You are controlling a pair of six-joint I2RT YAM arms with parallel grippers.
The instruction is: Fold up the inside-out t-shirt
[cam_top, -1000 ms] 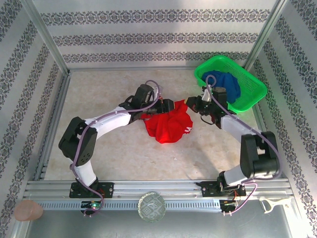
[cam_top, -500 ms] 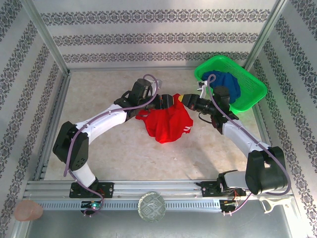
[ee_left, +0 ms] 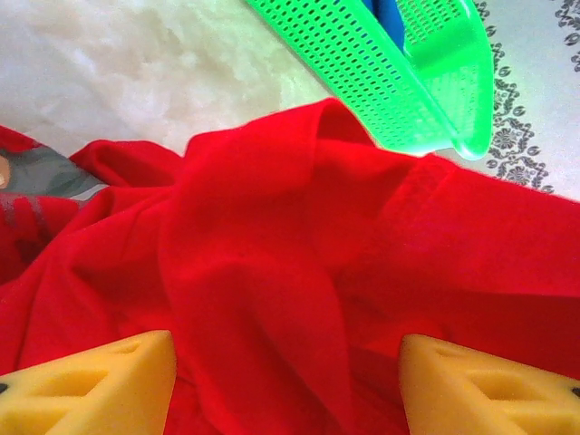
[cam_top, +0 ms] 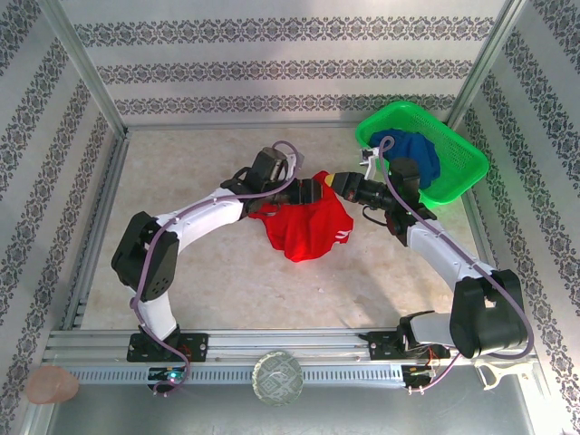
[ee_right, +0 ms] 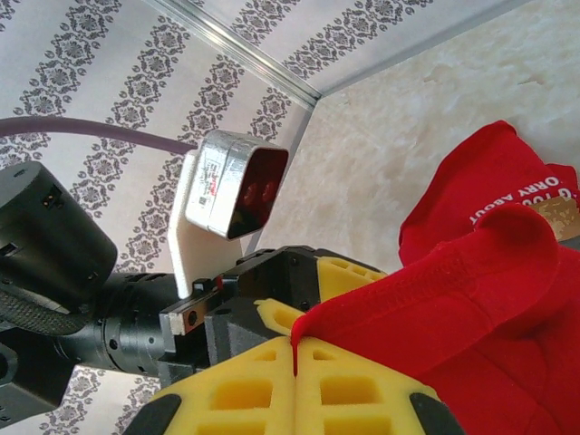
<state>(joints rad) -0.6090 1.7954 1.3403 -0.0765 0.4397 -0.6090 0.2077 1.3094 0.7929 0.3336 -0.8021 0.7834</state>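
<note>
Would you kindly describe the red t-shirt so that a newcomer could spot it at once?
On the pale mottled tabletop, look just left of the bright green perforated plastic basket in the far right corner. There sits a crumpled bright red cloth t-shirt. Unlike the dark blue garment inside the basket, it is red with white lettering.

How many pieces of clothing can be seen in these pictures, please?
2. The red t-shirt is bunched up in the middle of the table. The dark blue garment sits in the green basket at the far right corner. The basket may hide more beneath it.
</note>
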